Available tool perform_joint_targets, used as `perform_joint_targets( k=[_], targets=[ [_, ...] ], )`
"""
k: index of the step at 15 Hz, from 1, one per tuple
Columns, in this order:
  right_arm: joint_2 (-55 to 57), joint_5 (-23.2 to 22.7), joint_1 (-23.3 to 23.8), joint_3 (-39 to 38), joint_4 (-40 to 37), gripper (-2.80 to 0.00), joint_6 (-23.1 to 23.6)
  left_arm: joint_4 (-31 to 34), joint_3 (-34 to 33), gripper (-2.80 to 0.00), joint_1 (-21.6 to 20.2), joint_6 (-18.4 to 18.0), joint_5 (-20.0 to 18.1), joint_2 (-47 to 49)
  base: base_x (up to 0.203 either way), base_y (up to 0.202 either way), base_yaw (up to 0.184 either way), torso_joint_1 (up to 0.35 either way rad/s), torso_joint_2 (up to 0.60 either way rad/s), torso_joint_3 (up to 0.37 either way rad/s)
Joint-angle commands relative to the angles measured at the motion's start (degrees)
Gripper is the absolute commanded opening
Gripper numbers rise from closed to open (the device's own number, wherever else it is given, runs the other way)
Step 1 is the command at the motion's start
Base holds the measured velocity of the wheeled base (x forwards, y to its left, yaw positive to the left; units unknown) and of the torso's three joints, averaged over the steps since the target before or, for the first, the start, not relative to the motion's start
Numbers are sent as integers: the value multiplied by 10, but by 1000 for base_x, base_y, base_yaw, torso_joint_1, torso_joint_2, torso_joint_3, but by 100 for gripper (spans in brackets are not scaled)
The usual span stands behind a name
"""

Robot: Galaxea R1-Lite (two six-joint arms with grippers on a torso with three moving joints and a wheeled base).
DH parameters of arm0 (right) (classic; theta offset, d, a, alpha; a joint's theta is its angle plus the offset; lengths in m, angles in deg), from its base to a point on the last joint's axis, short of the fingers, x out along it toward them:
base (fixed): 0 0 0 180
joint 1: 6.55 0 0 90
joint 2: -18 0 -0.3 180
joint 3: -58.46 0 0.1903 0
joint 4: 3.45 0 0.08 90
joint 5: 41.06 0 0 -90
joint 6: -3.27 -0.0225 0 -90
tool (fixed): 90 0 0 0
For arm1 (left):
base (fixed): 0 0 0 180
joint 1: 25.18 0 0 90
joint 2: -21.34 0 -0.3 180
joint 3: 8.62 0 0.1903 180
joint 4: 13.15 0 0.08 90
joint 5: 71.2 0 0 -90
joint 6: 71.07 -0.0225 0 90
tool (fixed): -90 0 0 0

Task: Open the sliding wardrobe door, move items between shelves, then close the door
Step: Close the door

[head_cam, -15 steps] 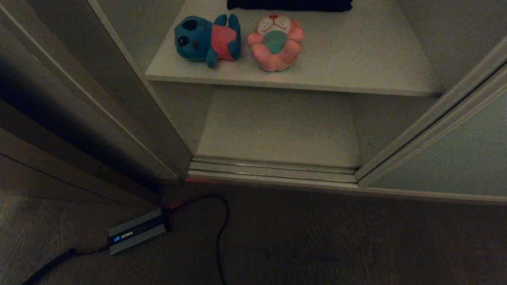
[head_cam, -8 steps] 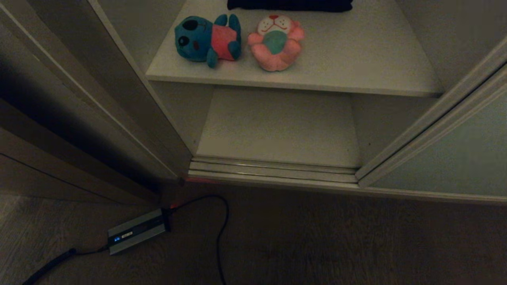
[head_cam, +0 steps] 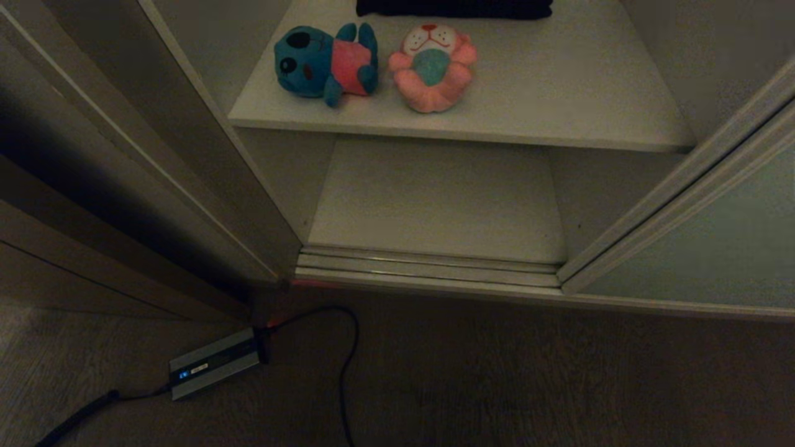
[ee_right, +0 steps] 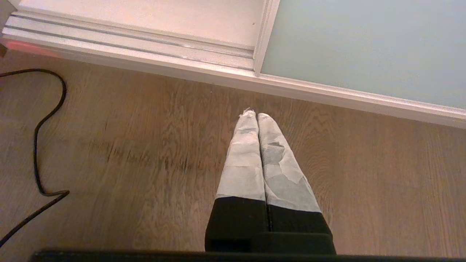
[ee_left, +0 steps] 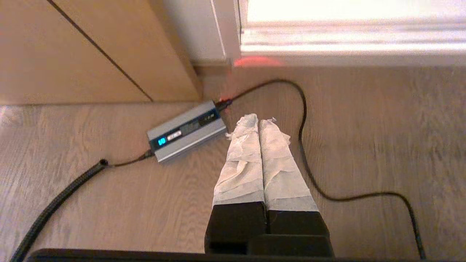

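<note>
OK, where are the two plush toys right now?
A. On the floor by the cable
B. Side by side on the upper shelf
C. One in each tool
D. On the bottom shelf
B: the blue toy and pink toy lie side by side on the upper shelf.

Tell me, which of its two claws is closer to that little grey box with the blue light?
Left. The left gripper hangs right beside the grey box; the right gripper is over bare floor.

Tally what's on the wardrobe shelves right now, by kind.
Plush toys: 2, blue toy and pink toy, side by side on the upper shelf
Black cushion: 1, behind them on the same shelf
Lower shelf: 0
Total: 3
</note>
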Motion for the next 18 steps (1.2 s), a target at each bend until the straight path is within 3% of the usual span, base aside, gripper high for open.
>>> perform_joint_targets(
  k=[1,10,18],
  targets=[
    [0,0,0,-2,0,-280,0,-3,-6,-280,0,1,0,2,0,0,0,9,6,95],
    [0,0,0,-2,0,-280,0,-3,-6,-280,0,0,0,2,0,0,0,3,3,192],
    [0,0,0,-2,0,-280,0,4,-4,-280,0,-4,-2,2,0,0,0,0,0,5]
  ],
)
